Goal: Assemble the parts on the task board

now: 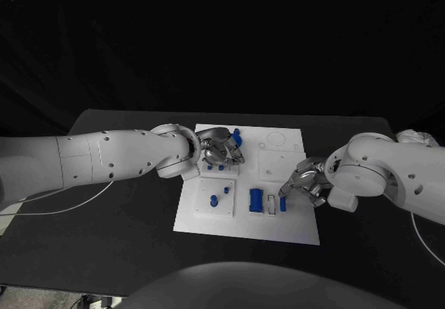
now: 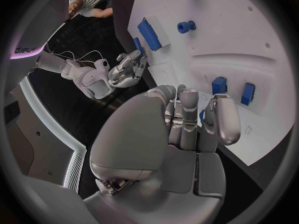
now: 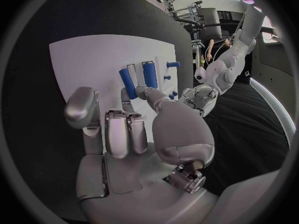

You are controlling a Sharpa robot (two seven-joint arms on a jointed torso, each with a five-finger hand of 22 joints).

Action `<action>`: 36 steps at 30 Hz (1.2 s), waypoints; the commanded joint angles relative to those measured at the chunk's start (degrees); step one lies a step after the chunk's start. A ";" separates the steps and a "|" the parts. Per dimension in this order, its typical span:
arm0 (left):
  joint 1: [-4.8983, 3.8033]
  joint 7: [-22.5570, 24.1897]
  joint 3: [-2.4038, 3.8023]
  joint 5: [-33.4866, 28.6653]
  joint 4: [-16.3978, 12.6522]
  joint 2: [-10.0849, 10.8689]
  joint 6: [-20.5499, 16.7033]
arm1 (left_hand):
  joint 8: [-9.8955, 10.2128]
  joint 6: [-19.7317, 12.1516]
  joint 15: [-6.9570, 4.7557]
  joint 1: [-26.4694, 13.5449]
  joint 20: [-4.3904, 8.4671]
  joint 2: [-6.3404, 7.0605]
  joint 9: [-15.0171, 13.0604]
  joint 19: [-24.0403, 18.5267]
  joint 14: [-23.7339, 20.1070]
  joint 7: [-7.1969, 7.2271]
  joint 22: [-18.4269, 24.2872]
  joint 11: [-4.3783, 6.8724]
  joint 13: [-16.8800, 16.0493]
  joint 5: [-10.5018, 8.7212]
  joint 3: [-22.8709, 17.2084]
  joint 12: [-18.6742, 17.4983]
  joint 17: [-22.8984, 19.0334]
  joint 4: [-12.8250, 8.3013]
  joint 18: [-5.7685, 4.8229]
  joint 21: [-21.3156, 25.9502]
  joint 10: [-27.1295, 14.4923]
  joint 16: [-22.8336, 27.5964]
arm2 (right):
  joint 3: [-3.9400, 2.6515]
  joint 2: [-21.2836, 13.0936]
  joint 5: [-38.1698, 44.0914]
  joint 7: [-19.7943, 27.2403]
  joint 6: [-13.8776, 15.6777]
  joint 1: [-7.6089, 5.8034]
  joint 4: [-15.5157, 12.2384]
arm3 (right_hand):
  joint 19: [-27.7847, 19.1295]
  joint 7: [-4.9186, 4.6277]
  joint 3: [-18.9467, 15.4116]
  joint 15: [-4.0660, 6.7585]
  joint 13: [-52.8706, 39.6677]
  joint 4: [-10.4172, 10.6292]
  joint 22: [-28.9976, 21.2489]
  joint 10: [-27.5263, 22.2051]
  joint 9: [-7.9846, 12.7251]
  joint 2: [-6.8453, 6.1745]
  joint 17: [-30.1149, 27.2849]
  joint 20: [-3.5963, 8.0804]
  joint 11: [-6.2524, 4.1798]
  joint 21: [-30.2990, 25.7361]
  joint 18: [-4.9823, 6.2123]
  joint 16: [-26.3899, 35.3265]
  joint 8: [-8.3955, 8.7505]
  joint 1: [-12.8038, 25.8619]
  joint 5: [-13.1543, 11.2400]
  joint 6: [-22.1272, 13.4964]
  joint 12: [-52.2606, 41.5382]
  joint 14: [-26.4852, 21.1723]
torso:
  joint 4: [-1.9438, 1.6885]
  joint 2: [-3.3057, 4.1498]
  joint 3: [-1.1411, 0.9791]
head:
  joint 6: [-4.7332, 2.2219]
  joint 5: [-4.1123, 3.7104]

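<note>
A white task board (image 1: 249,228) lies in the middle of the head view on a black desk (image 1: 121,219), its long side running from the upper centre of the frame down toward the lower centre.

The left hand (image 1: 220,152) comes in from the left edge and sits over the upper left part of the board. Its fingers (image 2: 219,118) are curled in close together. A blue part (image 1: 235,136) shows just above them at the board's top edge, and two small blue parts (image 1: 215,168) stand just below the hand. The fingers hold nothing.

The right hand (image 1: 304,181) comes in from the right edge and rests at the board's right edge, about halfway down. In the right wrist view its fingers (image 3: 116,134) are bent inward over the white surface, and a narrow blue piece is held between the thumb and a fingertip.

Left of the right hand, in the lower half of the board, a long blue block (image 1: 256,200) lies beside a white bar (image 1: 271,204), with the narrow blue piece (image 1: 283,203) on the bar's other side. Further left, a raised white square carries a blue peg (image 1: 226,191) and a rounded blue part (image 1: 213,201).
</note>
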State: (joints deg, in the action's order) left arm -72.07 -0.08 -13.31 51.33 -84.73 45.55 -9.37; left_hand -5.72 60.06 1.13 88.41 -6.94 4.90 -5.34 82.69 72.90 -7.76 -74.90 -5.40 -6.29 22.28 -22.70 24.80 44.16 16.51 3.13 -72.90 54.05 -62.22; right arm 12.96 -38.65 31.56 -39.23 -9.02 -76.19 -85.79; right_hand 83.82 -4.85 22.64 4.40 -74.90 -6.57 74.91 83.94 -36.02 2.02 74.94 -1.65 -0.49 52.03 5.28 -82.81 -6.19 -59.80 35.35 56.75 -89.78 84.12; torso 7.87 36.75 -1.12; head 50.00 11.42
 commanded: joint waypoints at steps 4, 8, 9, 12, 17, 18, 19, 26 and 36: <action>0.00 0.05 0.03 0.04 0.03 -0.24 0.87 | -0.15 -0.06 -0.06 0.30 -0.08 -0.35 -0.03 -0.30 -0.35 -0.23 -10.12 -0.08 -0.09 0.07 -0.42 0.17 -0.06 0.07 0.58 0.29 -0.18 0.32 | 0.02 0.70 -1.98 -0.37 -1.99 -0.08 0.38 | 0.06 0.81 0.54 0.17 -15.10 -0.68 7.22 6.06 -0.48 0.75 4.79 0.10 -0.30 0.21 0.61 -0.17 -0.41 -0.04 -1.19 0.86 -0.22 3.83 | -0.05 0.01 -0.02 | 0.00 -0.14; 0.00 0.08 0.03 0.04 0.15 -0.42 0.96 | -0.14 -0.11 -0.04 0.30 -0.09 -0.36 -0.02 -0.33 -0.40 -0.24 -10.11 -0.09 -0.09 0.06 -0.46 0.15 -0.06 0.05 0.59 0.34 -0.28 0.33 | 0.02 1.37 -2.46 -0.49 -2.01 -0.10 0.76 | 0.04 0.82 0.52 0.16 -15.10 -0.67 7.21 6.06 -0.49 0.77 4.71 0.10 -0.29 0.11 0.62 -0.12 -0.42 0.00 -1.40 0.84 -0.22 3.81 | -0.05 0.04 -0.03 | 0.00 -0.34; 0.01 0.11 0.03 0.04 0.18 -0.49 0.97 | -0.14 -0.11 -0.04 0.30 -0.09 -0.36 -0.02 -0.33 -0.40 -0.24 -10.11 -0.09 -0.09 0.06 -0.46 0.15 -0.06 0.05 0.59 0.34 -0.28 0.33 | 0.02 1.50 -2.55 -0.52 -2.09 -0.10 0.85 | 0.04 0.82 0.52 0.16 -15.10 -0.67 7.21 6.06 -0.49 0.77 4.71 0.10 -0.29 0.11 0.62 -0.12 -0.42 0.00 -1.40 0.84 -0.22 3.81 | -0.06 0.04 -0.04 | 0.00 -0.40; 0.02 0.17 0.03 0.04 0.24 -0.66 1.00 | -0.14 -0.11 -0.04 0.30 -0.09 -0.36 -0.02 -0.33 -0.40 -0.24 -10.11 -0.09 -0.09 0.06 -0.46 0.15 -0.06 0.05 0.59 0.34 -0.28 0.33 | 0.03 1.88 -2.73 -0.63 -2.59 -0.07 1.22 | 0.01 0.79 0.52 0.16 -15.10 -0.67 7.18 6.06 -0.48 0.79 4.60 0.10 -0.28 0.02 0.63 -0.04 -0.38 0.02 -1.57 0.71 -0.22 3.78 | -0.02 0.07 -0.03 | 0.00 -0.43; 0.05 0.18 0.03 0.05 0.37 -0.92 1.11 | -0.14 -0.11 -0.04 0.30 -0.09 -0.36 -0.02 -0.33 -0.40 -0.24 -10.11 -0.09 -0.09 0.06 -0.46 0.15 -0.06 0.05 0.59 0.34 -0.28 0.33 | 0.05 2.38 -2.87 -0.74 -2.79 0.24 1.80 | -0.14 0.60 0.29 0.02 -15.10 -0.25 7.06 6.06 -0.36 1.00 4.30 0.03 -0.11 -0.56 0.69 0.18 -0.11 0.58 -3.27 -0.03 -0.22 3.69 | 0.01 0.09 -0.06 | 0.00 -0.53; 0.05 0.18 0.03 0.05 0.38 -0.93 1.11 | -0.14 -0.11 -0.04 0.30 -0.09 -0.36 -0.02 -0.33 -0.40 -0.24 -10.11 -0.09 -0.09 0.06 -0.46 0.15 -0.06 0.05 0.59 0.34 -0.28 0.33 | 0.05 2.45 -2.89 -0.76 -2.76 0.30 1.87 | -0.17 0.58 0.24 0.00 -15.10 -0.20 7.03 6.06 -0.35 1.04 4.24 0.01 -0.09 -0.68 0.70 0.22 -0.07 0.65 -3.68 -0.14 -0.22 3.67 | 0.03 0.10 -0.07 | 0.00 -0.48; 0.05 0.17 0.03 0.05 0.39 -0.95 1.13 | -0.14 -0.11 -0.04 0.30 -0.09 -0.36 -0.02 -0.33 -0.40 -0.24 -10.11 -0.09 -0.09 0.06 -0.46 0.15 -0.06 0.05 0.59 0.34 -0.28 0.33 | 0.05 2.52 -2.89 -0.77 -2.76 0.34 1.96 | -0.19 0.54 0.16 -0.03 -15.10 -0.11 7.00 6.06 -0.31 1.06 4.18 -0.01 -0.05 -0.80 0.72 0.26 -0.01 0.77 -4.17 -0.31 -0.22 3.66 | 0.04 0.10 -0.08 | 0.00 -0.46; 0.06 0.04 0.03 0.06 0.40 -0.99 1.29 | -0.14 -0.11 -0.04 0.30 -0.09 -0.36 -0.02 -0.33 -0.40 -0.24 -10.11 -0.09 -0.09 0.06 -0.46 0.15 -0.06 0.05 0.59 0.34 -0.28 0.33 | 0.05 2.91 -3.07 -0.79 -2.76 0.47 2.41 | -0.38 0.32 -0.59 -0.21 -15.10 0.88 6.77 6.06 -0.07 1.29 3.68 -0.17 0.16 -1.83 0.85 0.62 0.35 1.84 -7.56 -1.15 -0.22 3.53 | 0.02 0.07 -0.07 | 0.00 -0.49; 0.07 -0.07 0.03 0.21 0.35 -1.07 1.37 | -0.13 -0.14 -0.03 0.29 -0.10 -0.40 -0.02 -0.35 -0.43 -0.27 -10.10 -0.12 -0.11 0.05 -0.50 0.15 -0.03 0.05 0.60 0.36 -0.34 0.32 | 0.04 3.19 -3.04 -0.85 -2.90 0.95 3.05 | -0.48 0.19 -0.99 -0.30 -15.10 1.28 6.62 6.06 0.13 1.25 3.45 -0.26 0.28 -2.49 0.95 0.79 0.58 2.35 -8.77 -1.65 -0.22 3.48 | -0.08 0.00 -0.07 | 0.00 -0.56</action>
State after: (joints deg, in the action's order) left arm -72.00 -0.13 -13.31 51.37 -84.23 44.59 -8.91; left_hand -5.72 60.07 1.13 88.41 -6.94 4.90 -5.33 82.69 72.90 -7.76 -74.90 -5.40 -6.32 22.28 -22.86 24.80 44.16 16.67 3.13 -72.90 54.05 -62.22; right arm 12.86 -35.60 28.47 -39.78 -10.78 -75.58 -82.77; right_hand 83.61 -4.57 21.64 4.41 -74.90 -5.59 74.91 83.94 -36.00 3.13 74.92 -1.86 -0.49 49.74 5.28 -82.26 -5.97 -58.03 26.74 55.38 -89.78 84.12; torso 7.81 36.79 -1.17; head 50.00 10.86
